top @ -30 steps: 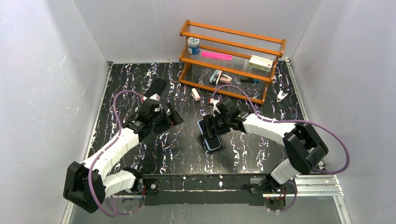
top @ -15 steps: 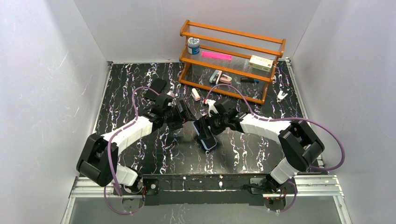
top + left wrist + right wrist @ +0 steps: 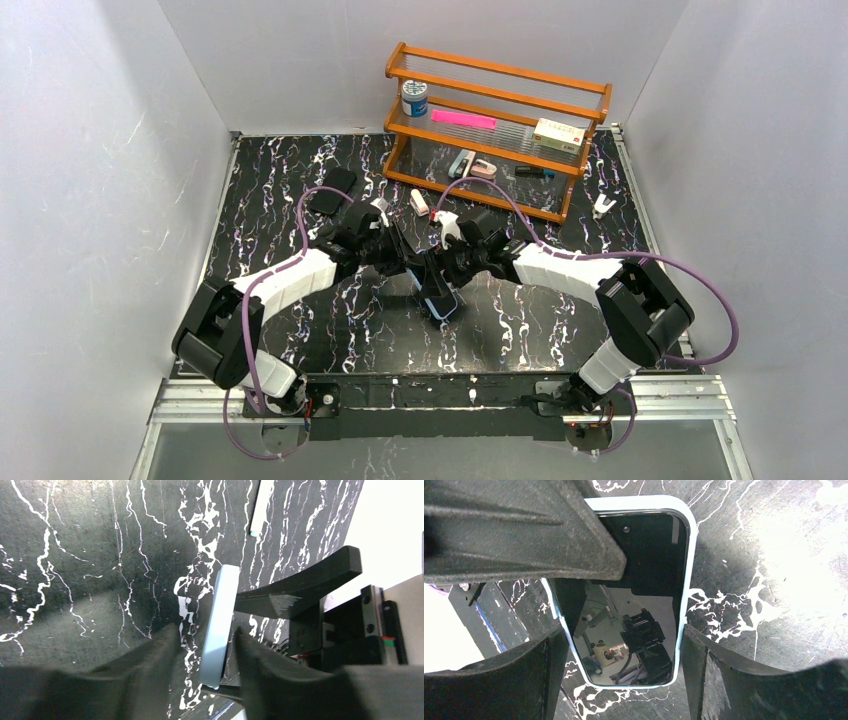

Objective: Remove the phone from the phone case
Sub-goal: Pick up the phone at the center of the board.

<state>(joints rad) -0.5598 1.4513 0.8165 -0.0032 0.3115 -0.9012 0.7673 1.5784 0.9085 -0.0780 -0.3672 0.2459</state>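
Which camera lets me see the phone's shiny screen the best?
The right wrist camera: the phone faces it close up, its dark glossy screen framed by the pale case. The left wrist camera sees only its thin edge. The top camera shows it small and partly covered.

The phone [image 3: 441, 298] is at the table's [image 3: 300, 180] middle, shelf [image 3: 497, 130] behind it.

Robot lab cell; plain white walls [image 3: 100, 130]; aluminium mounting rail [image 3: 670, 388].
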